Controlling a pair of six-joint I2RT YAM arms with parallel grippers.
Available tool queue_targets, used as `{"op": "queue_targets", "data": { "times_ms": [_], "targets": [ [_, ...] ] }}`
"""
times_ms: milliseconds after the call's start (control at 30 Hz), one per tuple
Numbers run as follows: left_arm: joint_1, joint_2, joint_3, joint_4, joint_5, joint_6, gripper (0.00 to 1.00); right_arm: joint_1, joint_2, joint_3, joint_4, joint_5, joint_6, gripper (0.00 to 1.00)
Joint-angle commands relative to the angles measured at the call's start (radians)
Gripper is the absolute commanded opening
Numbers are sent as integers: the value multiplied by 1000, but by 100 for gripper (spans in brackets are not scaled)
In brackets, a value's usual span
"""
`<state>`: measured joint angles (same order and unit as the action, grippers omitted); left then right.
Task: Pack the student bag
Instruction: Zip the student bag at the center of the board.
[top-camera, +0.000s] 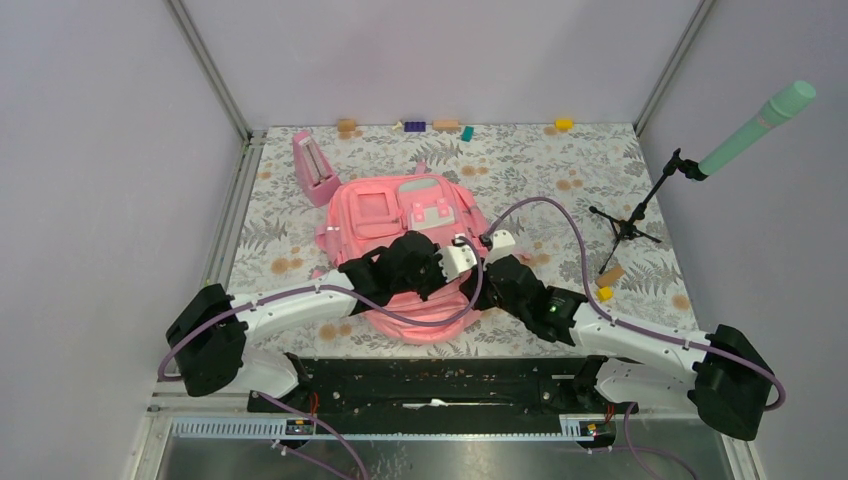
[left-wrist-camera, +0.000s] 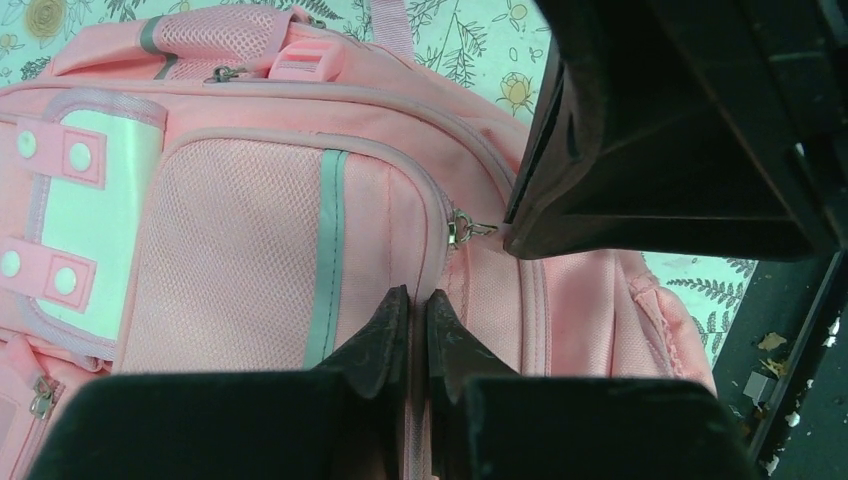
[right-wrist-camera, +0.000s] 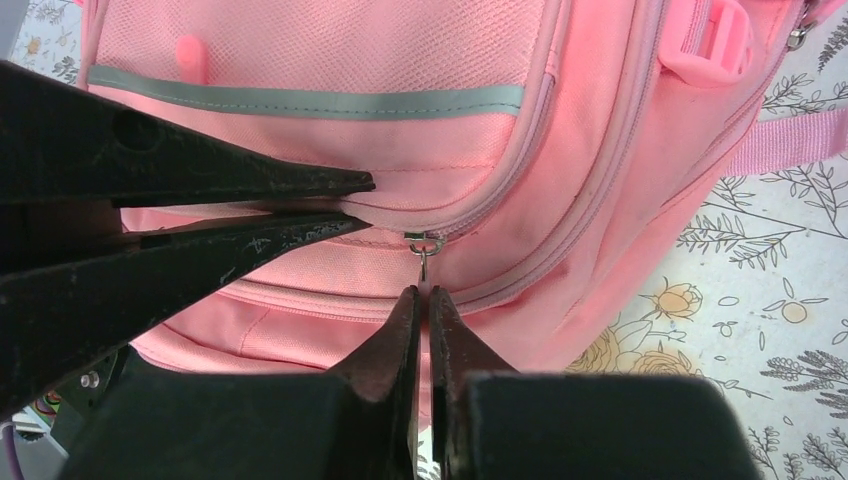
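The student bag (top-camera: 385, 215) is a large pink backpack lying flat in the middle of the table, front pockets up. My left gripper (top-camera: 442, 262) is shut on a pink seam of the bag's fabric next to the mesh pocket (left-wrist-camera: 418, 300). My right gripper (top-camera: 480, 272) is shut on the pull tab of a zip at the pocket's corner (right-wrist-camera: 423, 292); the zip's metal ring (right-wrist-camera: 424, 243) shows just above the fingertips. The two grippers meet over the bag's near right side. The left gripper's fingers (right-wrist-camera: 230, 215) show at the left of the right wrist view.
A small pink triangular stand (top-camera: 316, 170) stands left of the bag. Small coloured blocks (top-camera: 414, 126) lie along the back edge. A microphone stand (top-camera: 632, 220) with a green microphone (top-camera: 760, 125) is at the right, with a wooden block (top-camera: 610, 274) beside it.
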<state>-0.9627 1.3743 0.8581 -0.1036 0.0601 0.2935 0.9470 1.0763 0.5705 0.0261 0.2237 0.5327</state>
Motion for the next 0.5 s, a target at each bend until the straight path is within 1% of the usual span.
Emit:
{"op": "queue_targets", "data": {
  "times_ms": [0, 133, 467],
  "targets": [
    [-2, -6, 41, 34, 8, -17, 0, -1, 13, -39, 88, 3, -3, 8],
    [-3, -18, 39, 34, 26, -24, 0, -1, 32, -56, 150, 9, -17, 16],
    [-2, -46, 35, 37, 40, -38, 0, -1, 118, -42, 189, 14, -24, 21]
  ]
}}
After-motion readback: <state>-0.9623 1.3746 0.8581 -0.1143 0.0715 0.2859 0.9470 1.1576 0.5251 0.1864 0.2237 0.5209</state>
